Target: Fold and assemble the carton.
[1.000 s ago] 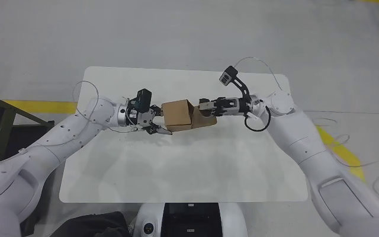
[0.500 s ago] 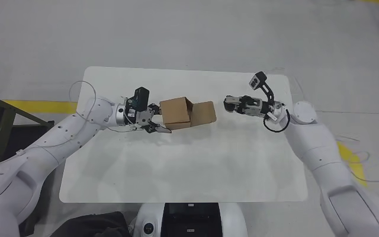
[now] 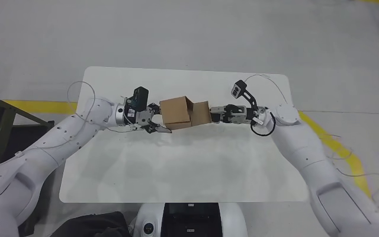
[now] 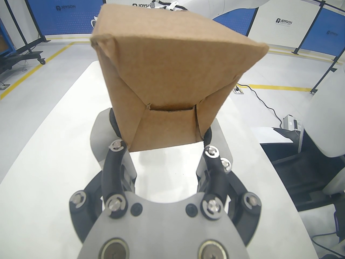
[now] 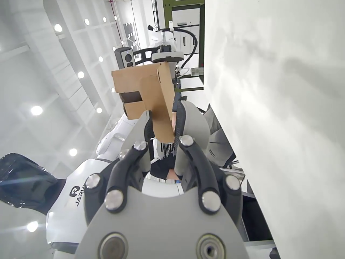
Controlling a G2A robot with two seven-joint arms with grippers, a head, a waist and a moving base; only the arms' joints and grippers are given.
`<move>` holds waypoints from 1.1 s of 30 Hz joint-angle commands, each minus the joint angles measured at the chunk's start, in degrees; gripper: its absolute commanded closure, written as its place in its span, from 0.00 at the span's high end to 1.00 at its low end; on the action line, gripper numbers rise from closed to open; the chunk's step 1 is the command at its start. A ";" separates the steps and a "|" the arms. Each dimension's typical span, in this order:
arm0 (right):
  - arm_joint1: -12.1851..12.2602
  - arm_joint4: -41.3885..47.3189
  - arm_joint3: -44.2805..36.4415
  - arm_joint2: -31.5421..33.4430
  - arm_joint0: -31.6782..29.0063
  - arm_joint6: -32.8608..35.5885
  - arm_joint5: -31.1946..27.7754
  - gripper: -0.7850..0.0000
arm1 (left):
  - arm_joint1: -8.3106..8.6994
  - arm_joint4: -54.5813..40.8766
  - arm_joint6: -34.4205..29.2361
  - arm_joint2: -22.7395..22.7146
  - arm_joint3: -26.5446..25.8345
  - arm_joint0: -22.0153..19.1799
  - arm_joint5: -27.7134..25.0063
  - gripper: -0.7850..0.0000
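Carton hangs clear of the bench, its long axis running along the line between the two arms. Left hand is clamped across one end, and right hand is moving in, partly open, at the open flap sticking out the other end. The flap lies directly ahead of the right hand, roughly in line with the carton wall, so the fold likely turns on swinging it across the open mouth while the left hand braces. The right arm is the one placed for it.
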 commanded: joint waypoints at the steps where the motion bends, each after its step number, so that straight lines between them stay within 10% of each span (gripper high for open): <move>1: -0.44 1.10 0.86 0.03 0.27 0.77 -1.03 0.19 | -0.02 0.14 0.00 -0.11 -0.01 0.10 0.00 0.19; 33: -1.39 -8.73 -8.39 1.86 1.24 -1.68 -1.28 0.10 | -1.49 2.44 0.00 -0.42 1.67 -0.20 0.00 0.20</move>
